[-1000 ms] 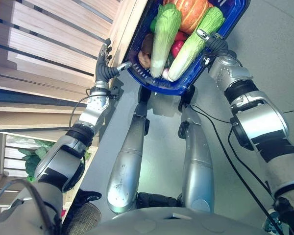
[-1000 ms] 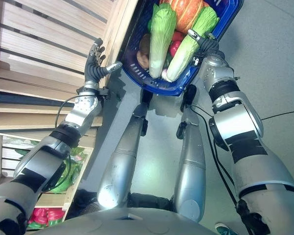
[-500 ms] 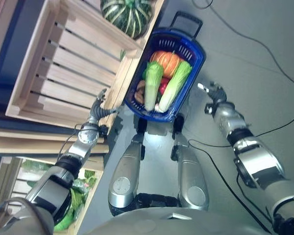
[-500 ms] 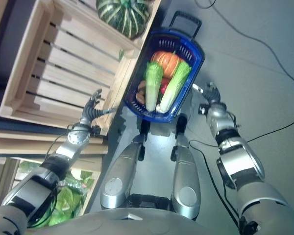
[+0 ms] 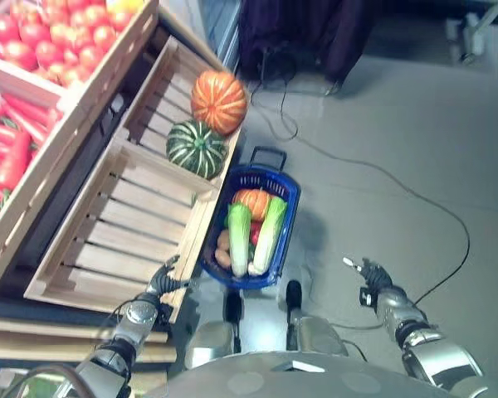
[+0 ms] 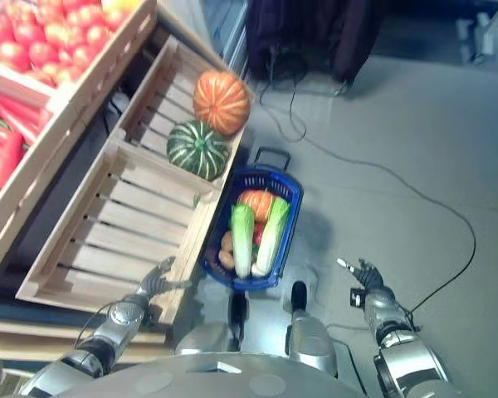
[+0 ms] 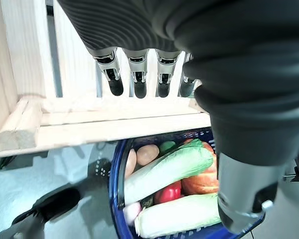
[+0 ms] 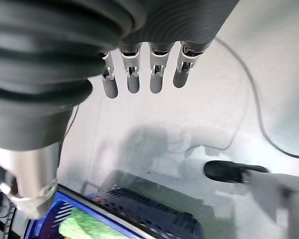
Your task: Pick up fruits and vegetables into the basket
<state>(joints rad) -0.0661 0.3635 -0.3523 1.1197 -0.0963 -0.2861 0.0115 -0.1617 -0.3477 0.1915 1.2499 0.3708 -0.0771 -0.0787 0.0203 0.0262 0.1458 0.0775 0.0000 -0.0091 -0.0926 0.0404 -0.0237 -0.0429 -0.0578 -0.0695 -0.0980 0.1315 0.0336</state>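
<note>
The blue basket [image 5: 292, 217] stands on the grey floor beside the wooden crates. It holds an orange pumpkin [image 5: 251, 201], two pale green cabbages [image 5: 239, 240], potatoes [image 5: 222, 249] and a red pepper [image 7: 165, 192]. My left hand [image 5: 162, 282] hovers open at the near corner of the slatted crate [image 5: 124, 232], left of the basket, its fingers [image 7: 139, 79] straight and holding nothing. My right hand [image 5: 369, 274] is open over bare floor to the right of the basket, its fingers [image 8: 133, 74] straight. Neither hand touches the basket.
A further crate holds an orange pumpkin [image 5: 218, 101] and a striped green pumpkin [image 5: 195, 148]. Bins of tomatoes [image 5: 50, 37] and long red vegetables [image 5: 12, 157] stand at the upper left. Dark cloth [image 5: 307, 33] hangs at the back. Open floor lies to the right.
The camera has risen, so the whole scene looks smaller and farther. My right hand has come off the basket's rim and moved right; my left hand's thumb no longer reaches the basket.
</note>
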